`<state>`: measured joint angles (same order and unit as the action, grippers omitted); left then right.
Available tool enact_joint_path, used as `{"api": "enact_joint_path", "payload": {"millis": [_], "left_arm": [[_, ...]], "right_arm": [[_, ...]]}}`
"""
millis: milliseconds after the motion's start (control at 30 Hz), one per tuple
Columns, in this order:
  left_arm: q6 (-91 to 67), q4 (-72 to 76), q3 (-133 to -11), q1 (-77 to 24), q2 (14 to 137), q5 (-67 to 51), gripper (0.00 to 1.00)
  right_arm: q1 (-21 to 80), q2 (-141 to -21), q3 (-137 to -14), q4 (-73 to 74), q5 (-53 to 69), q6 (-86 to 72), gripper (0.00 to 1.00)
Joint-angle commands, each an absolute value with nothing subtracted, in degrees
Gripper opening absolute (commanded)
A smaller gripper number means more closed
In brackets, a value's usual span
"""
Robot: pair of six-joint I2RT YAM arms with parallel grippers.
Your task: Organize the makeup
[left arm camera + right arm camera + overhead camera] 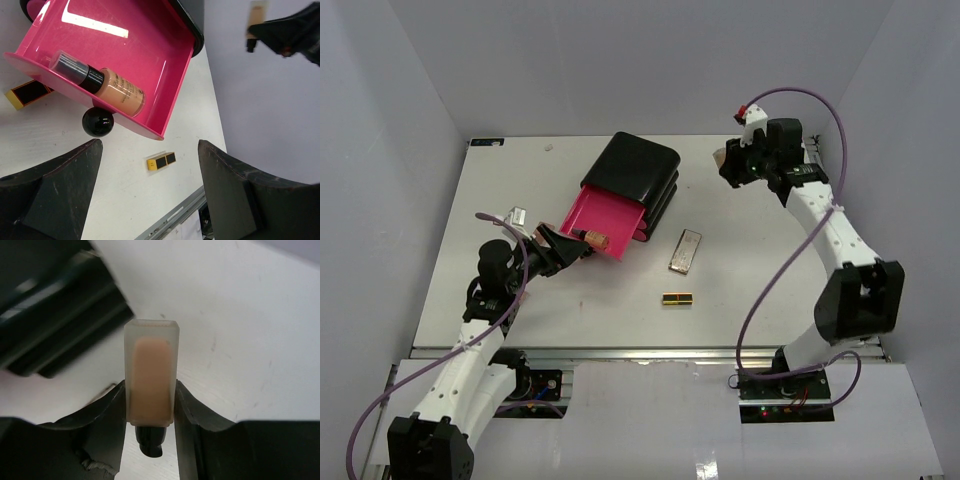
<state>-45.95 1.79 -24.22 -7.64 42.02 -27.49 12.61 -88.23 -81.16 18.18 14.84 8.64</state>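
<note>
Your right hand (150, 392) pinches a tan bottle (150, 365).
Left wrist view, unlike the right, shows a second bottle (117, 90) in the pink drawer (165, 45); left hand (150, 146) gapes empty.

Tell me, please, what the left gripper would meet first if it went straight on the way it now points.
Probably the front lip of the open pink drawer, beside its black knob; the open left gripper aims at it, though depth is unclear.
</note>
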Motion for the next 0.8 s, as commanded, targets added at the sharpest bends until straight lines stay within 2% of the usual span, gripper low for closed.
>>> {"api": "enact_joint_path", "payload": {"millis": [0, 100, 400, 500, 767], "left_arm": [[-45.6, 2.8, -24.0, -7.7, 40.5, -27.4, 0.88], [-45.5, 2.5, -23.8, -7.7, 39.9, -27.1, 0.88], [-45.4, 1.6, -23.0, -7.7, 38.3, -26.1, 0.88], [-45.4, 1.5, -23.1, -7.7, 38.2, -25.9, 0.87], [-45.4, 1.3, -22.7, -7.7, 36.8, -25.4, 0.87]], "right_arm": [[24.5, -81.4, -79.5, 14.7, 20.4, 22.6, 0.08], [36.7, -80.7, -79.5, 15.7, 14.1, 27.0, 0.08], [52.2, -92.8, -87.1, 17.1, 2.0, 31.8, 0.09], [55.1, -97.8, -91.0, 17.0, -5.5, 31.3, 0.1], [55.5, -105.6, -96.8, 16.5, -13.8, 29.5, 0.11]]}}
